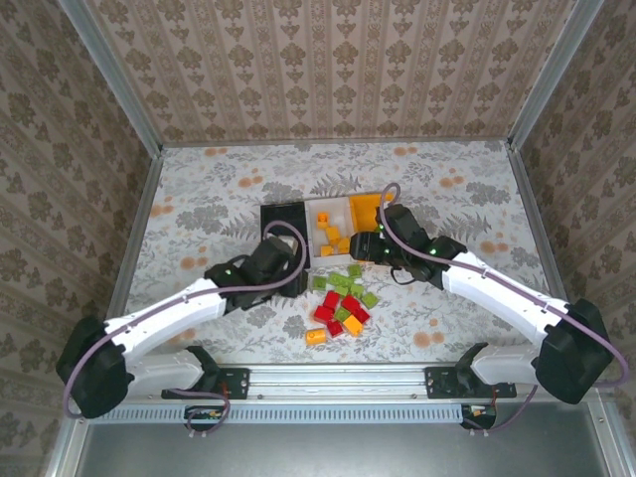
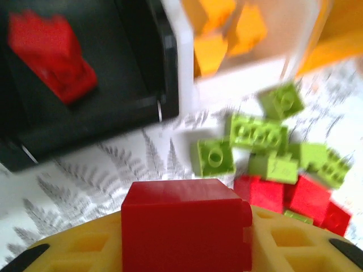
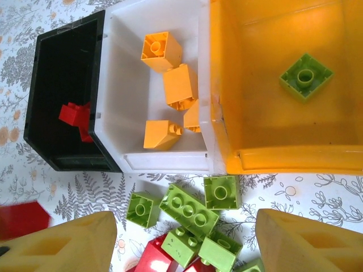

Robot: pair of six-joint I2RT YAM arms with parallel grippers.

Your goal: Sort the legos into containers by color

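Item: small red plastic block point(image 2: 187, 224), clamped in left claw point(image 2: 190, 252). Destination: black rectangular plastic bin point(image 2: 96, 116), lying near, ahead and to the left of that claw, the nearer one; second red block point(image 2: 51, 54) inside. Right claw point(image 3: 184, 226) gapes empty above light-green blocks point(image 3: 187, 209).

Bright, even light, faint shadows. The left wrist view is smeared with blur, its white bin point(image 2: 238, 73) glaring, the red lego point(image 2: 184, 226) at bottom centre soft.
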